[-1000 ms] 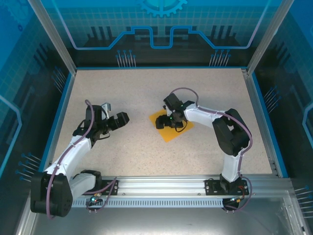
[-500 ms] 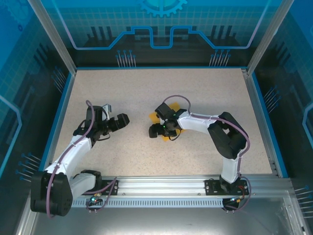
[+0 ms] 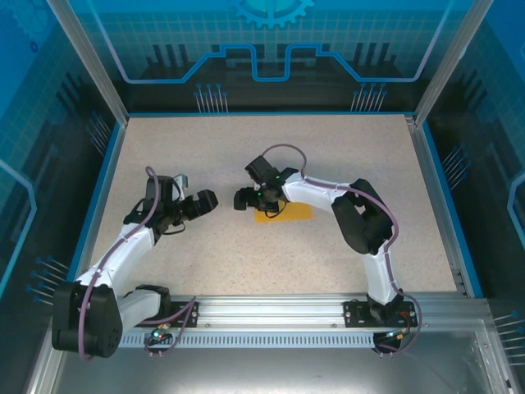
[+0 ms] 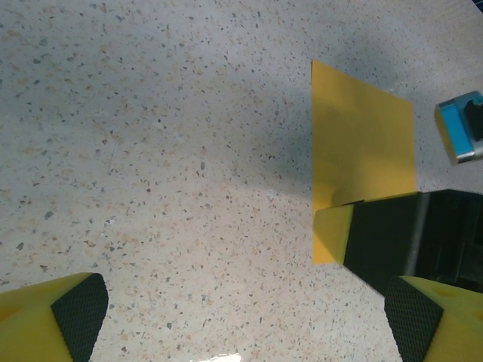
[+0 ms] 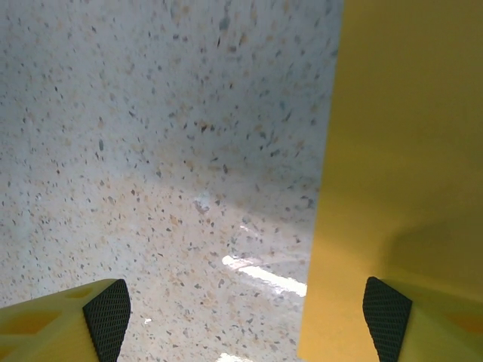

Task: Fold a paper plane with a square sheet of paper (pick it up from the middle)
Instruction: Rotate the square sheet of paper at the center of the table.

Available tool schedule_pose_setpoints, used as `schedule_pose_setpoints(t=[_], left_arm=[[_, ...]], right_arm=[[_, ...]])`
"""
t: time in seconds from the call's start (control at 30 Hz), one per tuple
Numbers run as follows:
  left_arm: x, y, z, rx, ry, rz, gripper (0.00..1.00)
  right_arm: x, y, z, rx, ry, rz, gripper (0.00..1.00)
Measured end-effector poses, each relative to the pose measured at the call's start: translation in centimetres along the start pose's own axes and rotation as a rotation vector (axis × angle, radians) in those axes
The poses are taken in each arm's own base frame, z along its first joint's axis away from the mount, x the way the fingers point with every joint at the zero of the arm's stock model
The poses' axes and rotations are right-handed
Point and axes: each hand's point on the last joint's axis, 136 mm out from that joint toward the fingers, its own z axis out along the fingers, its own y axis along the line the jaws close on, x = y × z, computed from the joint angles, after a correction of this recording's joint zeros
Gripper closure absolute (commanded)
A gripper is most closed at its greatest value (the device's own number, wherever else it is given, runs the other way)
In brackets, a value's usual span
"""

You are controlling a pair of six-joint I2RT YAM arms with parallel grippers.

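Observation:
The orange-yellow square sheet of paper [image 3: 292, 212] lies flat on the speckled table, just right of centre. My right gripper [image 3: 246, 199] presses on the sheet's left end, open; in the right wrist view [image 5: 247, 320] one fingertip [image 5: 389, 317] is over the paper's edge [image 5: 407, 151] and the other over bare table. My left gripper [image 3: 205, 202] is open a short way to the left, apart from the sheet. In the left wrist view [image 4: 245, 324] the paper [image 4: 362, 143] shows ahead, partly hidden by the right gripper's finger [image 4: 392, 234].
Blue-edged walls [image 3: 94, 197] enclose the speckled tabletop [image 3: 246, 148]. The metal rail [image 3: 271, 312] with both arm bases runs along the near edge. The right arm's elbow [image 3: 365, 222] rises just right of the paper.
My right gripper has slid left across the table, and the paper has turned and shifted with it, from a diamond to lying square with the table edges. The left arm stayed put.

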Motion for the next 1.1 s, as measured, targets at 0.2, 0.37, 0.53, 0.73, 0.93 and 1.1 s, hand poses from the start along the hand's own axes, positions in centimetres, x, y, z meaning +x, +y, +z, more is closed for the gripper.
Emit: schedule_pose_setpoints(t=[0.2,0.37,0.53,0.73,0.93,1.1], left_arm=[[1.1,-1.1,0.4,0.030,0.038,0.027,0.01],[2.1,-1.5,1.1,0.034,0.080,0.039,0.02],[2.5,-1.8,1.3,0.040,0.095,0.049,0.01],[2.5,-2.0,1.3,0.043,0.095,0.053,0.01],[2.8,-2.3,1.3,0.049,0.103,0.062,0.01],[3.6,-3.0,1.5,0.066,0.126,0.081,0.01]], right_arm=[[-3.2,-5.8,-1.8,0.063,-0.038,0.073,0.16],[-3.4,-8.4,-1.8,0.087,-0.020,0.094,0.15],[-2.4,-8.2,-0.9,0.089,0.003,0.061,0.16],[-0.9,-8.4,-1.2,0.084,-0.042,0.031,0.16],[2.5,-8.2,-1.9,0.089,-0.046,0.001,0.16],[3.4,-8.1,-2.3,0.089,-0.043,0.001,0.14]])
